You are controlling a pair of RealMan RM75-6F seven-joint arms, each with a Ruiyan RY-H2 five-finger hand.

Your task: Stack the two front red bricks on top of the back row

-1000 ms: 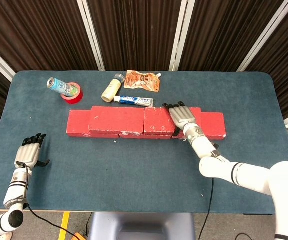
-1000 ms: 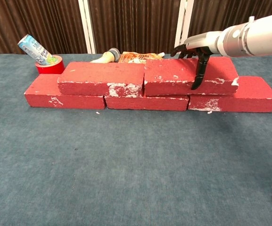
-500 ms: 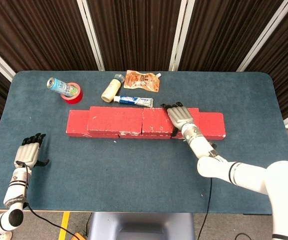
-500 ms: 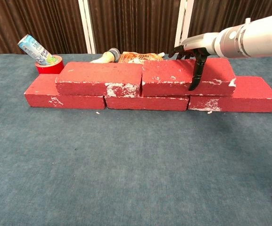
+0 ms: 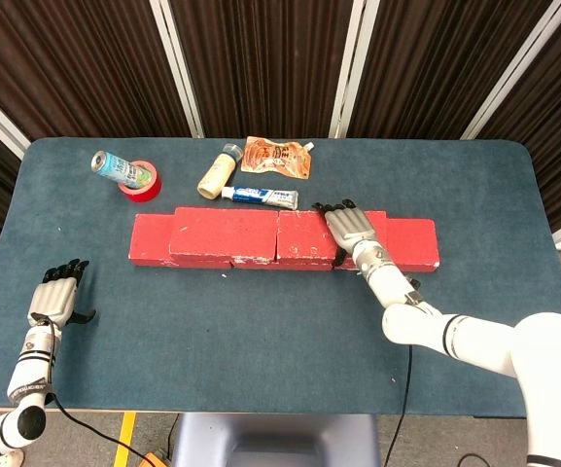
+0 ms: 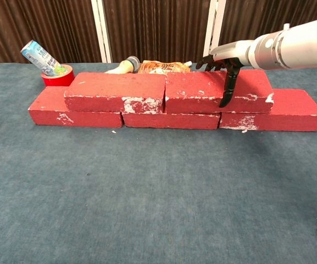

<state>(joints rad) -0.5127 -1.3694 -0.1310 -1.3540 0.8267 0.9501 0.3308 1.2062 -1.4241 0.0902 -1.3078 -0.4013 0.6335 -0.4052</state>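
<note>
While gripping upper brick [image 5: 309, 232], right hand [image 5: 351, 226] near wall end

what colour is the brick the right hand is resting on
Red, with chipped whitish patches along its edges; the upper right brick under the right hand shows best in the chest view.

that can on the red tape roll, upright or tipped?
Tipped. The can leans at a slant, its lower end resting in the red tape roll and its top pointing up-left; the head view shows it lying across the roll.

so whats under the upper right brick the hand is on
The upper right brick under the right hand rests across two bottom bricks. Whether they touch beneath it is hidden.
</note>
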